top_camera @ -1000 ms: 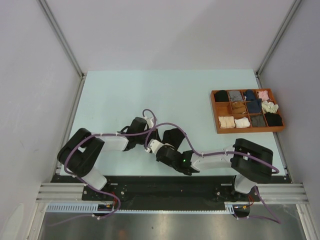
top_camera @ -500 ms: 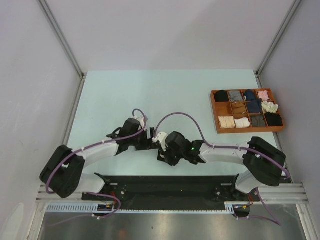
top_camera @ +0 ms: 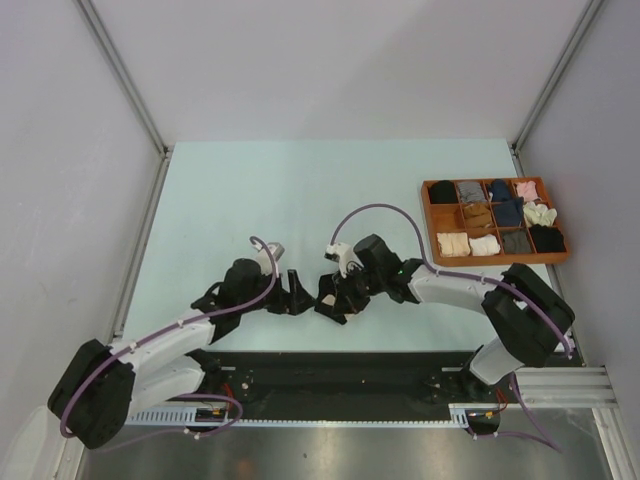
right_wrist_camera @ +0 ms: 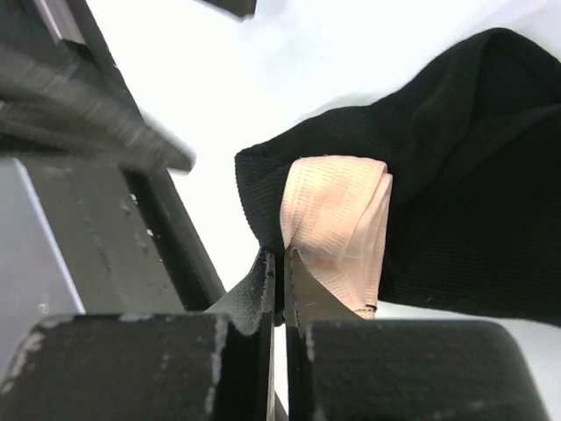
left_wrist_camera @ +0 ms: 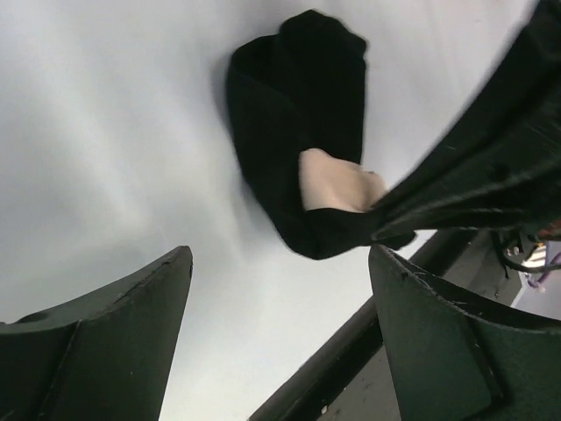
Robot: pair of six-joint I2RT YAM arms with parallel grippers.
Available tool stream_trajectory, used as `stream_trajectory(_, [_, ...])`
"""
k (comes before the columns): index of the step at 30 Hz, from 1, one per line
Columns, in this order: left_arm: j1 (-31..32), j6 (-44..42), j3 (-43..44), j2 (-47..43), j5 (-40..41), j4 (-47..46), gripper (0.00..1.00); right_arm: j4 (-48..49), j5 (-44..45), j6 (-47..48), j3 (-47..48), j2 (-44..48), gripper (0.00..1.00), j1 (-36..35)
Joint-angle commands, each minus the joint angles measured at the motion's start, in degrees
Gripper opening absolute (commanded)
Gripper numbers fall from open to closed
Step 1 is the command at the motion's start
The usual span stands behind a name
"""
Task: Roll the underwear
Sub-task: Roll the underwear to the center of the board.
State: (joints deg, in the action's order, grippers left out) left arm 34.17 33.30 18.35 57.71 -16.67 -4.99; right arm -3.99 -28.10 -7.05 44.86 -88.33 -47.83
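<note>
Arms meet near the front edge of the pale surface (top_camera: 300, 190) in the overhead view. The left pincer (top_camera: 296, 297) and right pincer (top_camera: 338, 292) face each other just apart, and the black underwear (top_camera: 328, 304) sits between them at the right pincer's tip. A wooden tray (top_camera: 500, 261), its compartments filled with rolled garments in black, grey, navy, brown, pink and cream, sits well apart at the right side of the surface. From the left wrist, the left pincer's two fingers (left_wrist_camera: 114, 333) stand spread wide with nothing between them. Beyond them the black underwear is bunched into a rough roll, with a patch of beige waistband (left_wrist_camera: 337, 184) showing at its lower end, where a blurred dark finger of the other arm reaches in from the right. From the right wrist, the right pincer's fingers are pressed together, pinching the edge of the black fabric just beside the folded waistband. The rest of the garment spreads up and to the right against the white surface.
</note>
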Motion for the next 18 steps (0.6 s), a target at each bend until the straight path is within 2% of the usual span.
stream_trajectory(1, [2.8, -3.7, -1.2, 0.6, -3.2, -10.6, 0.86, 3.5, -9.2, -1.9, 1.5, -3.1, 0.00, 3.1])
stream_trajectory(13, [5.9, -6.6, 2.2, 10.6, -4.4, -16.9, 0.86, 8.6, -15.7, -4.3, 1.4, -6.8, 0.00, 11.5])
stream_trajectory(18, [6.2, -6.5, 3.8, 14.1, -3.9, -19.6, 0.82, 10.0, -17.8, -5.0, 1.4, -9.1, 0.00, 13.8])
